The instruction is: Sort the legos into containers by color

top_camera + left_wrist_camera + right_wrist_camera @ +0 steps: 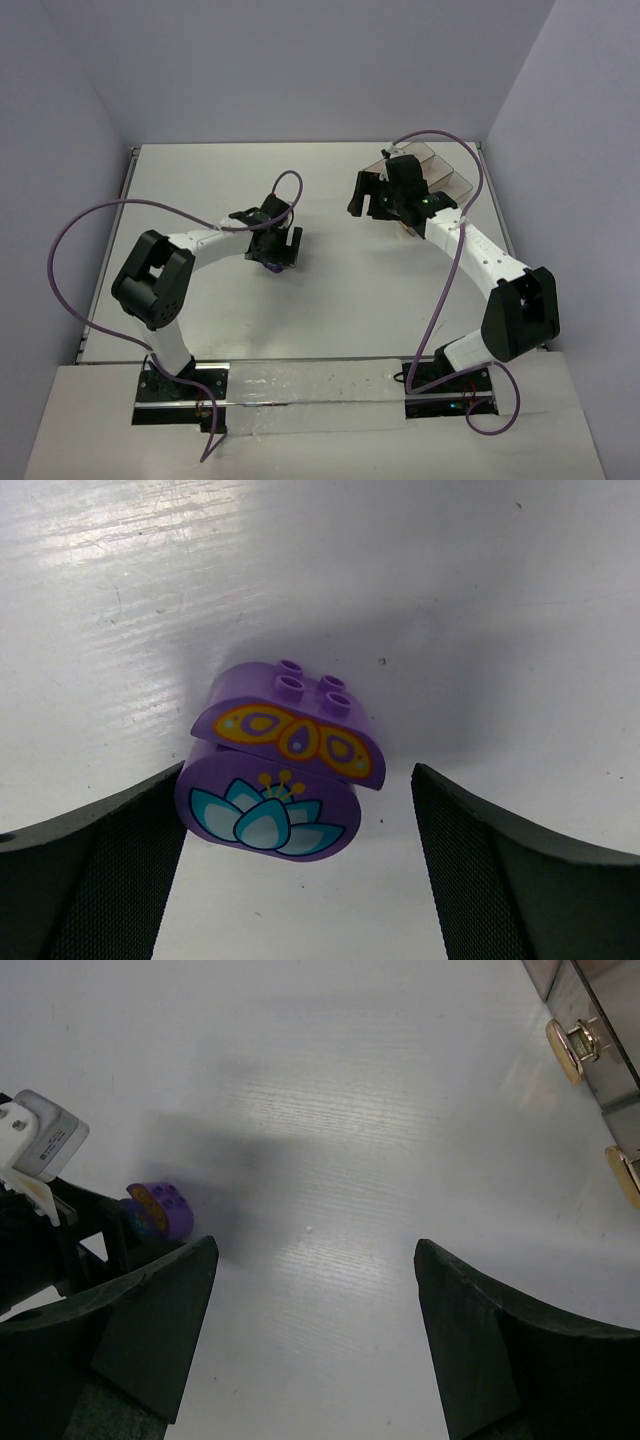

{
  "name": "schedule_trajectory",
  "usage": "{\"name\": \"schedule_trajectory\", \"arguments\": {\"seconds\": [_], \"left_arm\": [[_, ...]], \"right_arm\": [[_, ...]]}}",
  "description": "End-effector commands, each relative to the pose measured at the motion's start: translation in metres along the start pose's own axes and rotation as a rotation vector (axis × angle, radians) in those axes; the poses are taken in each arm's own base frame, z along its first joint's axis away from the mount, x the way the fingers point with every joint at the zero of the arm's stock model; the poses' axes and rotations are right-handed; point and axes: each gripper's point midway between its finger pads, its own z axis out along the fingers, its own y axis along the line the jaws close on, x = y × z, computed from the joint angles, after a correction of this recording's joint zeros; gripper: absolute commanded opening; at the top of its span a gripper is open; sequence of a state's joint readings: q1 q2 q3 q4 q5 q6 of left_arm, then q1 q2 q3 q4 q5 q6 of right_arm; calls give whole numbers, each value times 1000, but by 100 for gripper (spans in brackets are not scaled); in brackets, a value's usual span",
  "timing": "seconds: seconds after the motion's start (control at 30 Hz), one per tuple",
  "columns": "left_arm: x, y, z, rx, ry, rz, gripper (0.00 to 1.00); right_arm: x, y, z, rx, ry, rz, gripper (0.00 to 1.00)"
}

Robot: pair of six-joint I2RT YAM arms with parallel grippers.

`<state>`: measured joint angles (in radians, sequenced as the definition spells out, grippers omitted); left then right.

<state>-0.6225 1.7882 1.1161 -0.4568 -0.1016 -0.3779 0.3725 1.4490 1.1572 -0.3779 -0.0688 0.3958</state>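
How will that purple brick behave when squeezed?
The purple brick looks like hard glossy plastic: probably stiff, slightly slippery. Its rounded sides might let it twist. The seam between butterfly and flower parts suggests it could split.

The tray is partly hidden behind the right jaws; its contents seem unreadable.

Glossy purple plastic legos; smooth, faintly shiny white table; matt, mesh-textured black pincer fingers
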Motion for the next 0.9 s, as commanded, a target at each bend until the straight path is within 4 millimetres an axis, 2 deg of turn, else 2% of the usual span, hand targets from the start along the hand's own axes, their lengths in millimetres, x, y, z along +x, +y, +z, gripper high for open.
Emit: {"name": "schedule_trajectory", "arguments": {"seconds": [0.0, 0.17, 0.33, 0.43, 0.6, 0.67, 0.7, 0.77, 0.87], "left_arm": [[-12, -4, -17, 0, -62, -14, 92], [-14, 0, -16, -20, -80, -16, 87], [-14, 0, -16, -22, -83, -12, 75], [-11, 0, -14, -26, -76, -6, 73], [-8, -3, -13, -9, -69, 7, 75], [-7, -7, -14, 10, -65, 10, 79], [-7, -9, -14, 16, -64, 12, 85], [-6, -11, -13, 22, -60, 12, 91], [-6, -16, -13, 40, -61, 18, 92]], "right_arm": [[-16, 10, -6, -38, -48, 1, 87], [-16, 9, -6, -39, -46, 4, 87], [-15, 8, -7, -35, -46, 4, 87], [-14, 8, -7, -36, -46, 3, 87], [-13, 8, -6, -35, -42, 4, 87], [-13, 9, -6, -40, -40, 4, 87], [-13, 8, -5, -39, -40, 7, 87], [-12, 9, -5, -40, -40, 6, 87], [-12, 8, -5, -37, -40, 5, 87]]}}
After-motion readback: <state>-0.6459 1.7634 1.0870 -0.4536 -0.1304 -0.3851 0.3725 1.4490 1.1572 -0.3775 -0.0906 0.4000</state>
